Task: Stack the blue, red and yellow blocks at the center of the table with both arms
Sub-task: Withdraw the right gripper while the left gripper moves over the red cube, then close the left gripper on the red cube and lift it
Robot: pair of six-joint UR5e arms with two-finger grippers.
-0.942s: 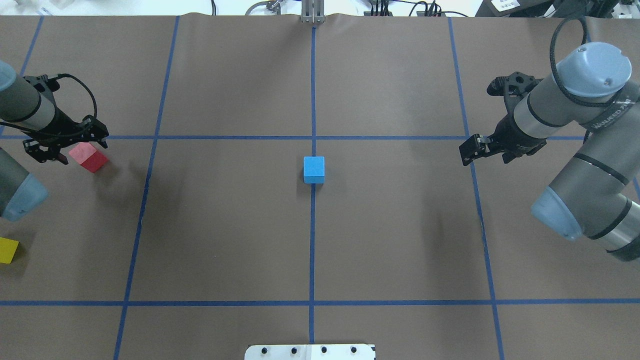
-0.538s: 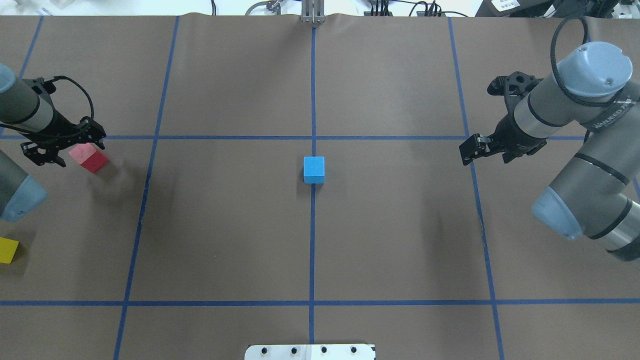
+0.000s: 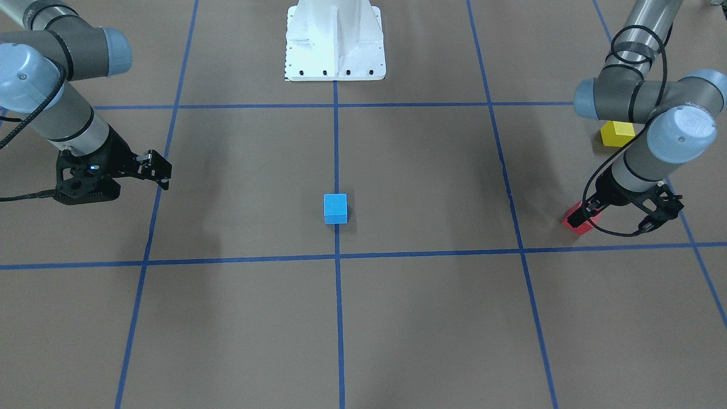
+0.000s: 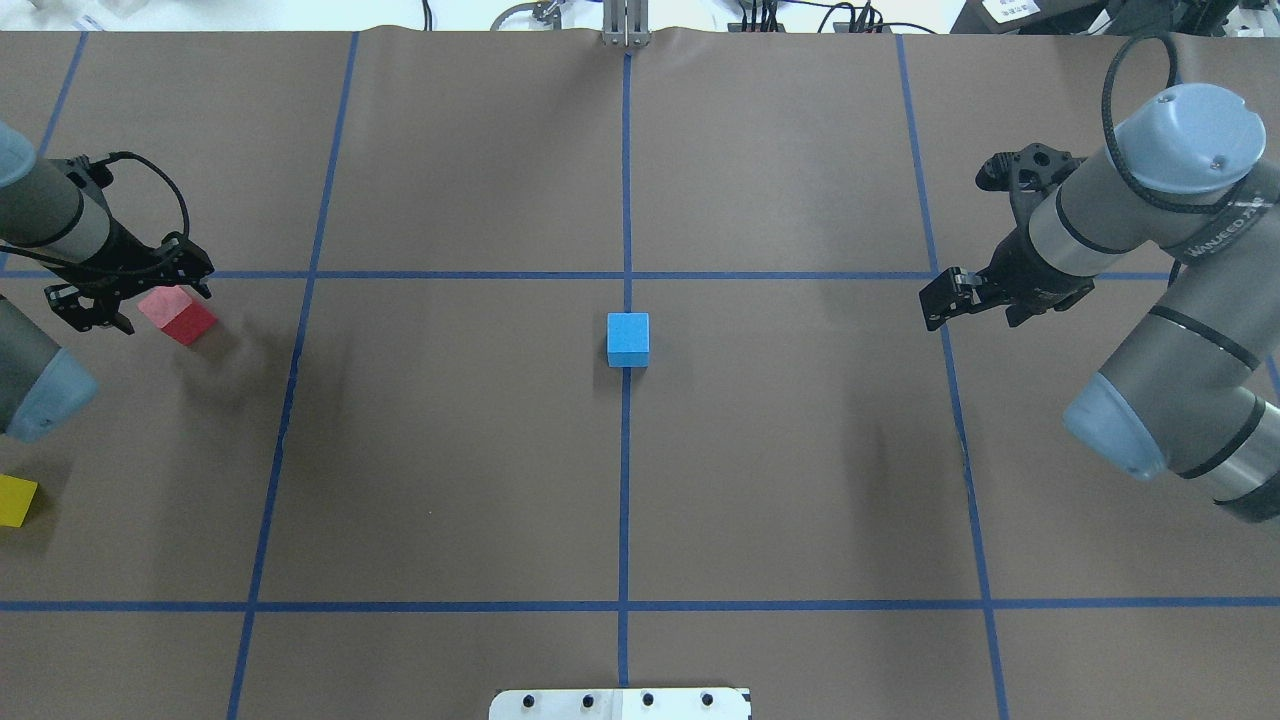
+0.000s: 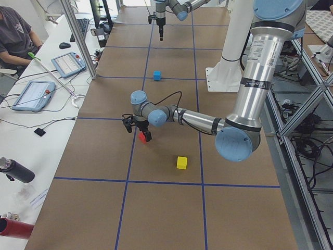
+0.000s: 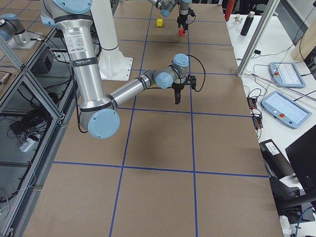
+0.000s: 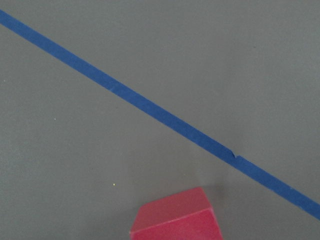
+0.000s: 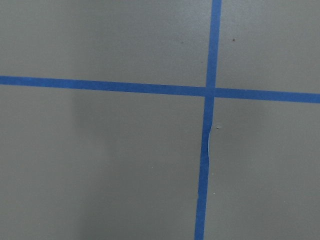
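Brown table (image 4: 800, 480), blue tape grid, white bolted pedestal (image 3: 335, 40) at the robot's edge. Left gripper (image 4: 135, 293): jaws spread, holding nothing, pointing down over the table's far-left square. Since the earliest overhead frame it has drawn a touch toward the left table edge; from the later one to now, no shift I can make out. Red block (image 4: 178, 316) sits on the table just beside and below that gripper, on its centre-facing side. In the front view one finger (image 3: 590, 209) overlaps the block's top edge, and I cannot tell whether they touch. The left wrist view shows the block cut off at the bottom edge, a diagonal tape line above it. Block position matches both earlier frames. Left arm (image 4: 40, 215) comes in from the left border. Yellow block (image 4: 15, 500) rests near the same border, nearer the robot, well apart from the red one, unmoved. Blue block (image 4: 627, 339) sits alone on the centre tape line (image 4: 625, 480), just robot-side of the crossing, unmoved. Right gripper (image 4: 935, 305): fingers spread, empty, hanging over a tape crossing on the right. Right arm (image 4: 1130, 200) holds the same pose as in both earlier frames.
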